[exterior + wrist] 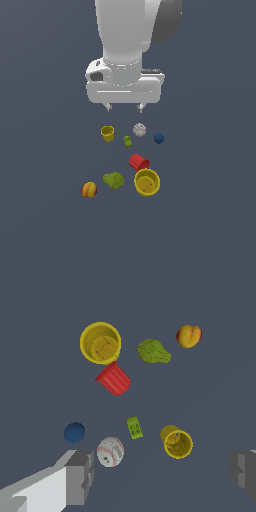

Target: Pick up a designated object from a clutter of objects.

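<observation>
Eight small items lie scattered on a dark grey floor.

Counted by kind: two open yellow cups, one large (147, 182) and one small (107, 133); one ribbed red cup (139, 162) tipped on its side; two balls, one smooth dark blue ball (159, 138) and one white red-stitched baseball (139, 130); two green pieces, a big lumpy one (114, 180) and a little blocky one (128, 141); and one round orange-and-yellow fruit (89, 189).

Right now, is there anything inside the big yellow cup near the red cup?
The big yellow cup looks empty: only its yellow floor shows. The red cup lies beside it, outside. The part beneath its near wall is hidden.
</observation>
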